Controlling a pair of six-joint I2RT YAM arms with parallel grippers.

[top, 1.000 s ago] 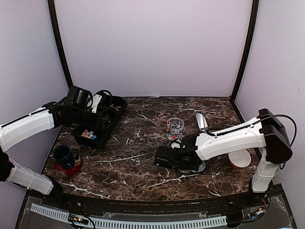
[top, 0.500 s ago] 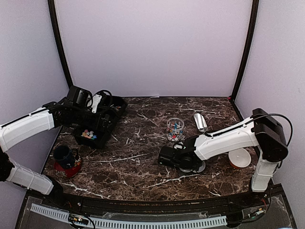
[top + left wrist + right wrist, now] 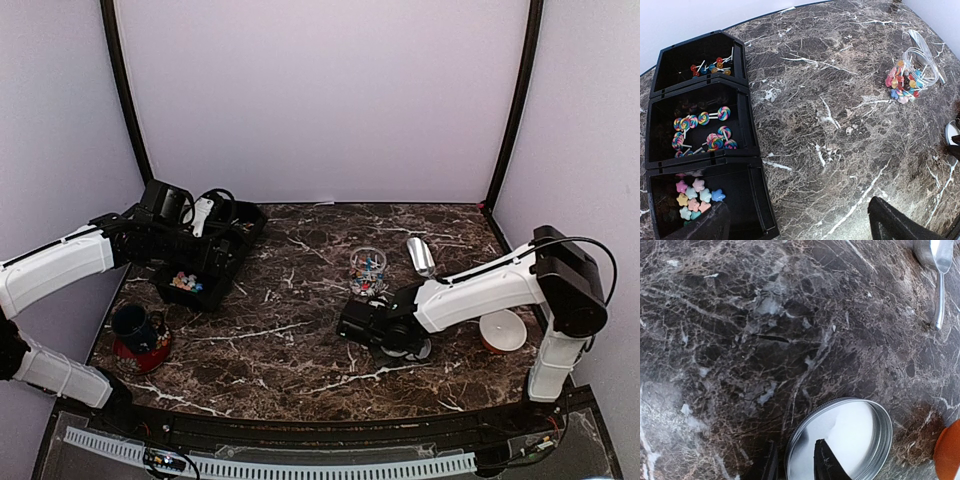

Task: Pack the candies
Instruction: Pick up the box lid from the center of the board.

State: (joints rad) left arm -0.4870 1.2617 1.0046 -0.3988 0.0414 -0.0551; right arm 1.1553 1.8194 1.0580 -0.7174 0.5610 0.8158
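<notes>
many tiny candies [image 3: 692,197], star-shaped in pink, yellow, green and blue, lie in the end compartment of the black tray [image 3: 700,160], right under the left gripper [image 3: 800,226], which hangs with its jaws spread wide. other coloured sweets [image 3: 900,86] sit in the glass jar [image 3: 920,62] further along the marble table [image 3: 840,125]. the right gripper [image 3: 796,460] straddles the rim of a metal lid [image 3: 850,432] lying flat; whether it clamps, i cannot tell.
</notes>
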